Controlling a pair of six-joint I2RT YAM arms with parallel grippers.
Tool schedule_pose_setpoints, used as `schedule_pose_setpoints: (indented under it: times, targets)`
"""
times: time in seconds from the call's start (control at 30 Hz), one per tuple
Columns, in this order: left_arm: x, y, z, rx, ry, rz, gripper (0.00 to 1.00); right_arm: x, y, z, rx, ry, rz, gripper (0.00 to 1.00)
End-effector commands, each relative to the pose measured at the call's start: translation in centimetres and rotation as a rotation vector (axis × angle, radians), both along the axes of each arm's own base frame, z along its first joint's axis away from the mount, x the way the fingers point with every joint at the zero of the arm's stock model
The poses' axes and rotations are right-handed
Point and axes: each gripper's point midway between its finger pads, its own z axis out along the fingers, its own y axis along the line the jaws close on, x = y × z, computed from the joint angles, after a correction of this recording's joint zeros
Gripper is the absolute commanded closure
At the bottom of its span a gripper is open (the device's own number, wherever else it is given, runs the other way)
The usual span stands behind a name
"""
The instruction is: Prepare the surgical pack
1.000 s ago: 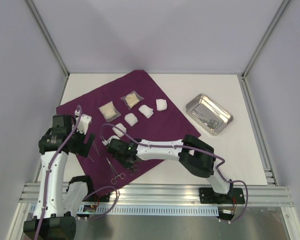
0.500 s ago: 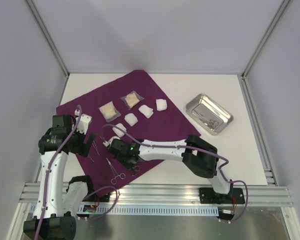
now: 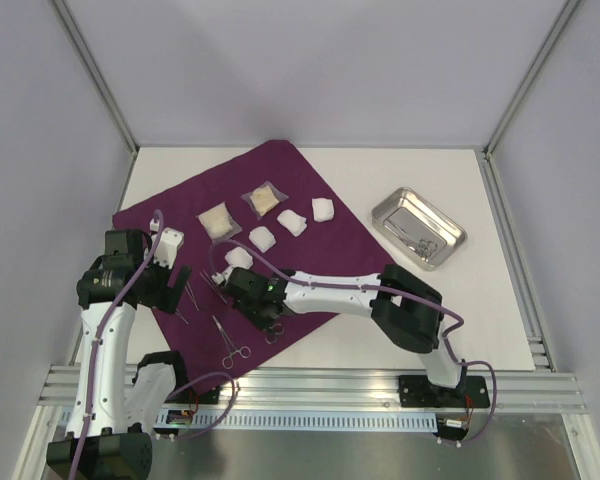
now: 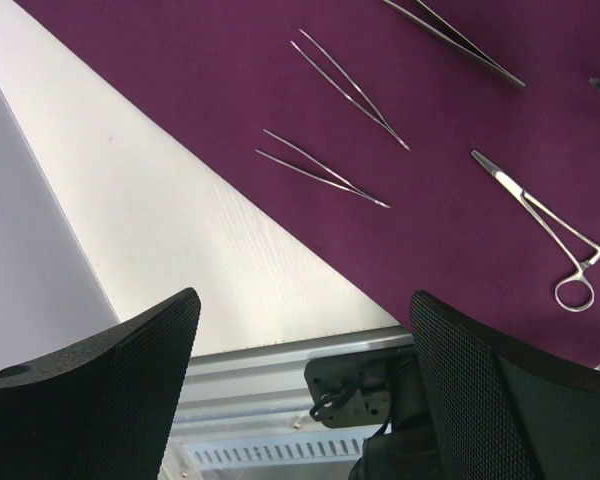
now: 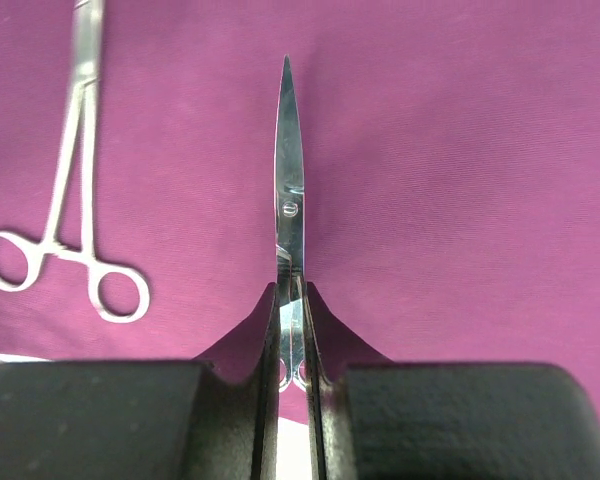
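Your right gripper (image 5: 290,300), pinched narrow on the scissors (image 5: 289,190), has edged up the purple cloth (image 5: 460,150) towards the gauze pads (image 3: 263,238). This suggests the scissors are being repositioned. Your left gripper (image 4: 302,310) gapes wide, empty.

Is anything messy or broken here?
Nothing looks broken or spilled. The purple cloth lies crooked to the edges of the table, and the steel tray sits off it on the bare table, also turned.
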Motion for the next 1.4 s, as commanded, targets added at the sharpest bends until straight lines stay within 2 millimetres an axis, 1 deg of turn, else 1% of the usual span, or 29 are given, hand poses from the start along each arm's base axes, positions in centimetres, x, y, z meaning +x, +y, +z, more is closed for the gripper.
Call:
schedule_pose_setpoints:
  times: [0.0, 0.07, 0.1, 0.17, 0.2, 0.23, 0.27, 0.3, 0.33, 0.37, 0.4, 0.43, 0.47, 0.5, 0.53, 0.57, 0.6, 0.63, 0.67, 0.7, 0.73, 0.77, 0.83, 0.87, 0.97, 1.0, 1.17, 1.27, 1.37]
  targets:
    - [0.6, -0.2, 1.4, -0.004, -0.044, -0.019, 0.06, 2.9, 0.1, 4.6, 0.094, -0.072, -0.001, 0.99]
    - [0.7, -0.3, 1.4, -0.007, -0.043, -0.02, 0.06, 4.1, -0.6, 5.4, 0.095, -0.087, -0.004, 1.0]
    - [0.8, -0.3, 1.5, -0.01, -0.043, -0.022, 0.06, 5.5, -1.5, 6.3, 0.103, -0.102, -0.018, 1.0]
    - [0.8, -0.4, 1.6, -0.012, -0.045, -0.022, 0.05, 7.2, -2.7, 7.2, 0.109, -0.119, -0.04, 1.0]
    - [0.9, -0.4, 1.6, -0.011, -0.045, -0.023, 0.06, 8.9, -4.1, 7.4, 0.099, -0.132, -0.065, 1.0]
    - [0.9, -0.4, 1.6, -0.011, -0.039, -0.026, 0.06, 9.8, -5.1, 8.4, 0.107, -0.147, -0.077, 1.0]
    - [1.0, -0.4, 1.6, -0.013, -0.038, -0.029, 0.06, 10.8, -6.1, 8.8, 0.106, -0.16, -0.089, 1.0]
    - [1.2, -0.4, 1.8, -0.014, -0.041, -0.03, 0.06, 13.0, -8.3, 9.2, 0.092, -0.178, -0.126, 0.99]
    - [1.3, -0.5, 1.7, -0.02, -0.031, -0.032, 0.06, 13.8, -9.6, 10.3, 0.101, -0.19, -0.131, 1.0]
    - [1.5, -0.7, 1.8, -0.031, -0.033, -0.042, 0.06, 14.8, -10.9, 10.8, 0.099, -0.201, -0.151, 1.0]
    - [1.8, -0.9, 2.2, -0.04, -0.042, -0.05, 0.06, 17.0, -13.7, 11.3, 0.082, -0.224, -0.201, 1.0]
    - [2.1, -1.5, 2.1, -0.07, -0.031, -0.071, 0.07, 17.7, -15.5, 12.3, 0.068, -0.251, -0.19, 1.0]
    - [2.5, -1.9, 2.6, -0.086, -0.039, -0.102, 0.08, 19.5, -18.4, 12.8, 0.055, -0.267, -0.251, 1.0]
    - [2.7, -2.5, 2.7, -0.113, -0.04, -0.126, 0.09, 19.9, -20.1, 12.9, 0.039, -0.269, -0.264, 1.0]
    - [3.2, -3.7, 2.7, -0.177, -0.032, -0.172, 0.09, 20.7, -21.8, 13.3, 0.027, -0.288, -0.267, 1.0]
    - [3.5, -4.4, 3.0, -0.206, -0.039, -0.209, 0.1, 22.0, -24.8, 14.1, 0.023, -0.309, -0.324, 1.0]
    - [4.0, -5.0, 3.6, -0.232, -0.055, -0.24, 0.1, 22.3, -26.1, 14.3, 0.023, -0.309, -0.336, 0.99]
    - [4.4, -6.4, 3.7, -0.294, -0.05, -0.288, 0.1, 22.8, -27.6, 14.2, 0.006, -0.319, -0.339, 0.99]
    - [4.8, -7.0, 4.0, -0.317, -0.055, -0.311, 0.1, 23.5, -30.1, 14.2, -0.007, -0.315, -0.385, 1.0]
    - [5.2, -7.6, 4.3, -0.332, -0.062, -0.337, 0.1, 23.9, -31.3, 14.0, -0.018, -0.316, -0.401, 1.0]
    - [5.6, -8.8, 4.2, -0.353, -0.048, -0.383, 0.1, 24.1, -32.0, 13.8, -0.005, -0.301, -0.398, 1.0]
    - [5.8, -9.4, 4.1, -0.357, -0.039, -0.408, 0.1, 24.6, -34.2, 13.2, -0.023, -0.291, -0.425, 1.0]
    - [6.1, -11.1, 3.1, -0.33, 0.011, -0.482, 0.1, 25.3, -35.8, 12.7, -0.017, -0.286, -0.447, 1.0]
    - [6.2, -11.6, 2.7, -0.312, 0.027, -0.506, 0.11, 25.6, -37.2, 12.3, -0.025, -0.28, -0.462, 0.99]
    - [6.5, -13.8, 1.8, -0.286, 0.056, -0.592, 0.1, 26.3, -38.8, 10.9, -0.037, -0.261, -0.447, 1.0]
    - [6.7, -14.5, 1.6, -0.298, 0.062, -0.611, 0.11, 26.5, -39.0, 9.9, -0.044, -0.243, -0.438, 1.0]
    - [6.8, -17.3, 1.6, -0.334, 0.077, -0.689, 0.11, 26.6, -41.6, 7.0, -0.099, -0.185, -0.433, 1.0]
    - [6.5, -18.6, 1.1, -0.355, 0.108, -0.733, 0.12, 26.3, -42.2, 5.9, -0.118, -0.175, -0.416, 1.0]
    - [7.0, -19.3, 0.7, -0.33, 0.117, -0.766, 0.12, 26.2, -42.4, 4.7, -0.133, -0.173, -0.393, 1.0]
